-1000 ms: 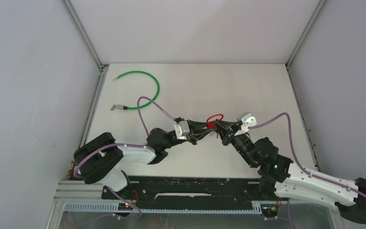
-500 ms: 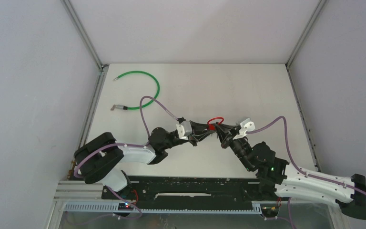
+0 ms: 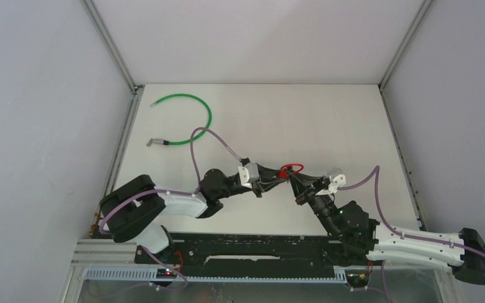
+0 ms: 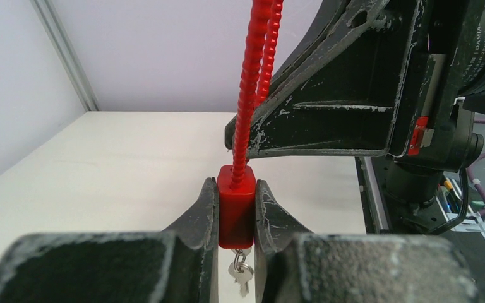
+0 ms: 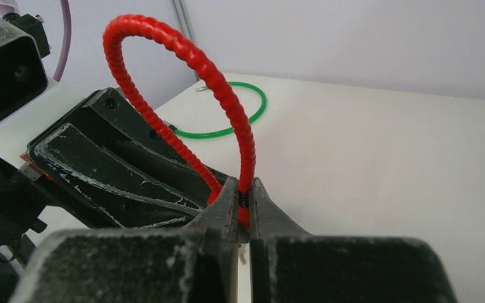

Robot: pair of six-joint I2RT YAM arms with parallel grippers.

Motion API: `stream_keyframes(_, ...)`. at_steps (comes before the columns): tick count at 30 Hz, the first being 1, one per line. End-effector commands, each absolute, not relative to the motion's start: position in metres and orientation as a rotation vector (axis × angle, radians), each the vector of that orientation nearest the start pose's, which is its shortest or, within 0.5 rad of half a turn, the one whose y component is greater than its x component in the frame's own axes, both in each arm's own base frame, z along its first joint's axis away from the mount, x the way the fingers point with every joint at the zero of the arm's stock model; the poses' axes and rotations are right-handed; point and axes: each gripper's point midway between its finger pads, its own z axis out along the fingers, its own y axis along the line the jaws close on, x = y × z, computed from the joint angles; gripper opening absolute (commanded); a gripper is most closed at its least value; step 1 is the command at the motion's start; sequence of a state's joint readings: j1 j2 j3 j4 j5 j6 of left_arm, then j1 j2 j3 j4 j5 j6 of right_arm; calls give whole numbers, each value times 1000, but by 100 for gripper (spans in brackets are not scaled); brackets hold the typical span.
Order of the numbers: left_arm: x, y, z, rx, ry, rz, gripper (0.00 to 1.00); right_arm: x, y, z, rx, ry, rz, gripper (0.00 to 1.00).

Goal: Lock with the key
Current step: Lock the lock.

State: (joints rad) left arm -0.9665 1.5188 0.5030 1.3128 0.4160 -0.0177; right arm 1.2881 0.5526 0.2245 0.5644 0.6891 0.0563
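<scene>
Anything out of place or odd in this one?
Nothing damaged or spilled. One oddity: the key dangles untouched below the red lock body, which the left gripper clamps while the right gripper pinches its red cable. A green cable lies far left.

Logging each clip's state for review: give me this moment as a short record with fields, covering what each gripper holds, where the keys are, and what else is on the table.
left gripper: shut on red lock body
right gripper: shut on red cable, at the loop's lower end
keys: hanging beneath the lock body
cable end seated in body: cannot tell
other item: green cable, lying far left on the table, untouched
</scene>
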Motion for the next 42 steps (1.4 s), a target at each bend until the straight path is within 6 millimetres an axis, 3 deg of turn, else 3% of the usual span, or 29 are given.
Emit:
stream_keyframes(1,183,-367,327,739,687,-1037,0,144,248,169,-535,1532,731,0)
stream_keyframes(8,183,-368,328,741,685,-1038,0,139,249,182,-509,1481,798,0)
stream_keyframes(16,180,-381,324,802,706,-1058,0,150,235,245,-469,1384,731,0)
stream_keyframes(22,179,-388,322,835,721,-1063,0,161,235,279,-495,1337,664,0)
stream_keyframes(28,180,-393,320,860,737,-1059,0,171,237,294,-506,1354,660,0)
stream_keyframes(37,181,-402,317,894,768,-1057,0,169,238,314,-552,1343,673,0)
stream_keyframes(42,183,-402,317,892,781,-1056,0,163,227,335,-514,1288,707,0)
